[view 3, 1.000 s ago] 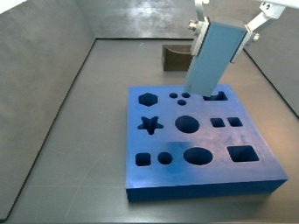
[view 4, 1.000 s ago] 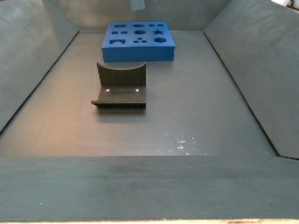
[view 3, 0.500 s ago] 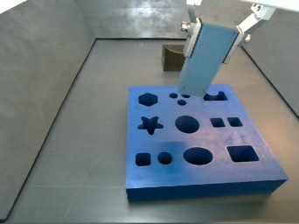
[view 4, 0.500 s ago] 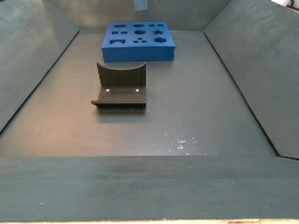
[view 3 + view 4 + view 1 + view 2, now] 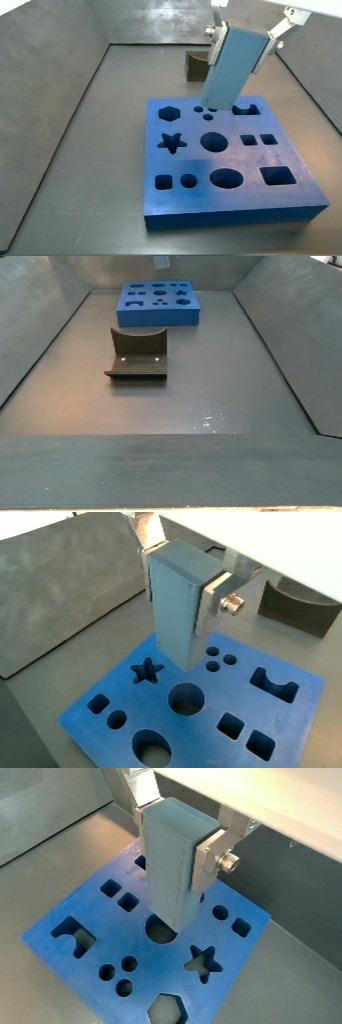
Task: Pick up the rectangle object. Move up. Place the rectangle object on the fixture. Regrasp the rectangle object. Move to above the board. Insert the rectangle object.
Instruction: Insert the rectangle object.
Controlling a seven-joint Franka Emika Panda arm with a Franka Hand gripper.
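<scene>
Overhead, one fingers-held bar (image 5: 229, 68), one board (image 5: 227, 196)

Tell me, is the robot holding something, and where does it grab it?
Yes. The end effector holds the bar by its upper end, upright over the board.

The gripper (image 5: 181, 567) clamps the bar (image 5: 178, 607) between its silver fingers (image 5: 219, 600), the pale blue-grey piece hanging upright from them with its lower end over the board (image 5: 297, 717). Beneath the fingers the blue slab shows dark cut-outs: a star and circles to one side of the bar, small dots, squares and a crown shape to the other. Beyond the fingers, past the board's far edge, the dark fixture (image 5: 299, 606) stands on the grey floor (image 5: 67, 582).
</scene>
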